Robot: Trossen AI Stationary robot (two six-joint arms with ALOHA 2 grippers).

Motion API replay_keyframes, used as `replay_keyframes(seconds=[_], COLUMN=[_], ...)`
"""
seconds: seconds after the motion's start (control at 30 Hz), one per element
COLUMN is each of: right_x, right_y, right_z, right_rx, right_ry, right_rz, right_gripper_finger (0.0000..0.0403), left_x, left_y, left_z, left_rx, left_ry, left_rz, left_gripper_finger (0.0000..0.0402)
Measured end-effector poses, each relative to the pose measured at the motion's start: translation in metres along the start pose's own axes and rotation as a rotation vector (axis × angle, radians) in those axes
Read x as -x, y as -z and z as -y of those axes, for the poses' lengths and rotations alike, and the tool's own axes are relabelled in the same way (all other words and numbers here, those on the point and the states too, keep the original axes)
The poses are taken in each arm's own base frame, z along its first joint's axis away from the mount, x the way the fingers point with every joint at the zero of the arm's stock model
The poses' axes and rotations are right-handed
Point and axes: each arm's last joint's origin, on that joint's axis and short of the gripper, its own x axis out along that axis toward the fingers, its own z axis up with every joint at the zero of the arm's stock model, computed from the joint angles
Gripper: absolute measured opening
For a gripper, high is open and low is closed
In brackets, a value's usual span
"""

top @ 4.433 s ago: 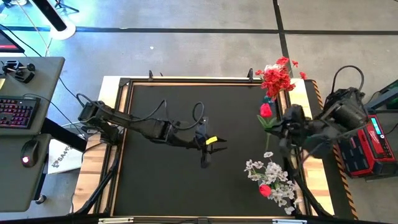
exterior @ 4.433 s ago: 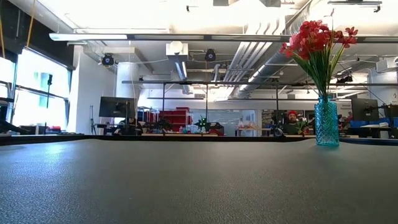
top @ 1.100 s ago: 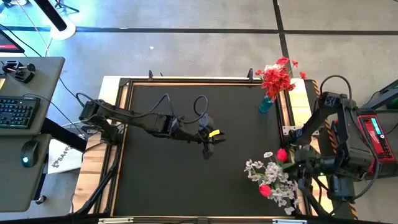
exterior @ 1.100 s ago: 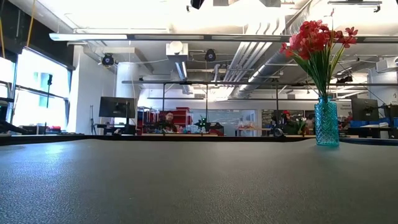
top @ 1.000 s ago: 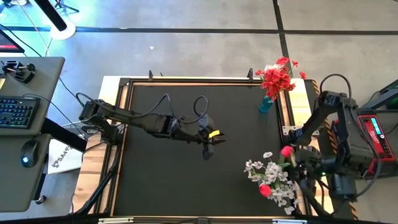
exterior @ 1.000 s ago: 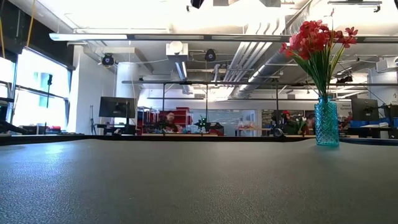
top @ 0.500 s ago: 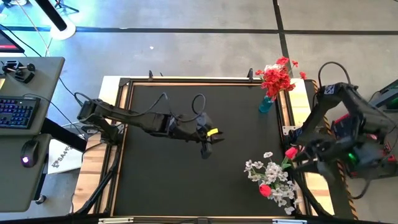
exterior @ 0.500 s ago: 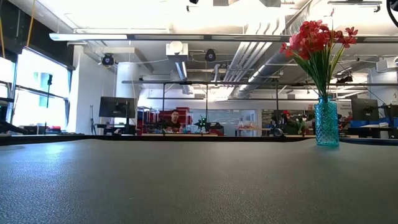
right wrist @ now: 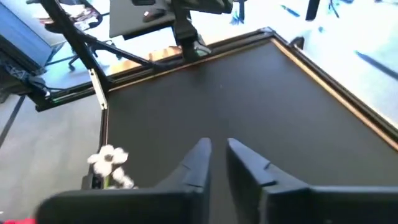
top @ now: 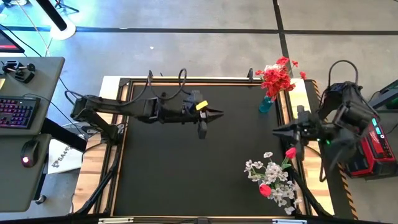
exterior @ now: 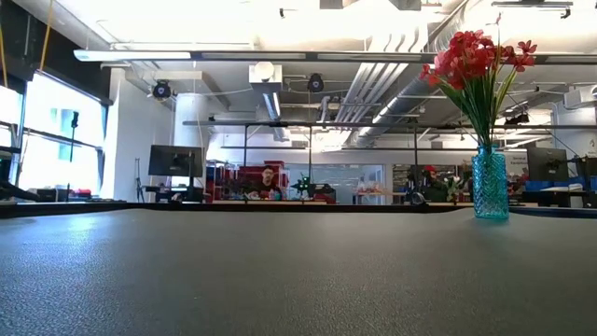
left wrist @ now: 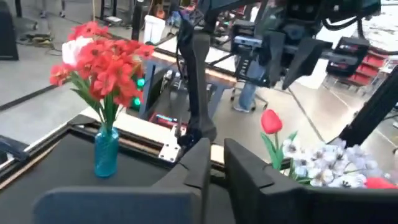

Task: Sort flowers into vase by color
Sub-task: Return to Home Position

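A blue glass vase point(top: 266, 104) holds red blossom clusters point(top: 277, 76) at the far right; it also shows in the low view point(exterior: 490, 187) and the left wrist view point(left wrist: 107, 152). Sprays of small white blossoms point(top: 272, 177) stand at the near right. A single red bud point(top: 290, 152) rises among them on its stem point(left wrist: 277, 146); what its foot rests in is hidden. A second red bud point(top: 265, 190) sits lower in the sprays. My left gripper point(top: 219, 114) is shut and empty over the far middle, pointing right. My right gripper point(top: 275, 130) is shut and empty, between vase and sprays, pointing left.
A raised wooden frame point(top: 186, 81) runs round the black table top point(top: 186, 174). A desk with a keyboard point(top: 15, 112) and a mouse stands off the table's left. The low view shows a person point(exterior: 270, 179) far back in the room.
My left gripper has gone toward the table's far edge and turned to point right. My right gripper has gone from beside the white sprays toward the far edge and the table's middle, and now points left. The red bud stays among the sprays.
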Motion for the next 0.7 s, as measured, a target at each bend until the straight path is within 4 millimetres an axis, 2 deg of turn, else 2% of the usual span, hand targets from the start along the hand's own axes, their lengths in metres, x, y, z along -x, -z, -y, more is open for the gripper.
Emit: replay_keyframes(seconds=[0.07, 0.13, 0.3, 0.43, 0.57, 0.7], right_x=[-0.009, -0.018, -0.034, -0.047, -0.062, -0.087], right_y=[0.0, 0.0, -0.005, -0.007, -0.006, 0.006], right_z=[0.003, 0.008, 0.03, 0.047, 0.063, 0.077], right_rx=[0.019, 0.034, 0.016, 0.032, 0.012, -0.018], right_ry=[-0.013, -0.037, -0.104, -0.128, -0.08, -0.07], right_rz=[0.02, 0.048, 0.157, 0.261, 0.362, 0.373], right_gripper_finger=[0.0016, 0.0005, 0.0007, 0.0001, 0.0, 0.0], left_x=[-0.001, -0.003, -0.003, 0.001, 0.011, 0.029], left_y=[-0.001, -0.001, -0.008, -0.013, -0.014, -0.011], left_z=[-0.006, -0.013, -0.029, -0.05, -0.077, -0.104], left_rx=[-0.002, -0.015, -0.057, -0.094, -0.107, -0.085], left_ry=[-0.015, -0.036, -0.028, -0.005, 0.05, 0.101], left_rz=[-0.004, -0.011, -0.016, -0.045, -0.02, 0.047], left_gripper_finger=[0.0018, 0.0006, 0.0003, 0.0001, 0.0, 0.0])
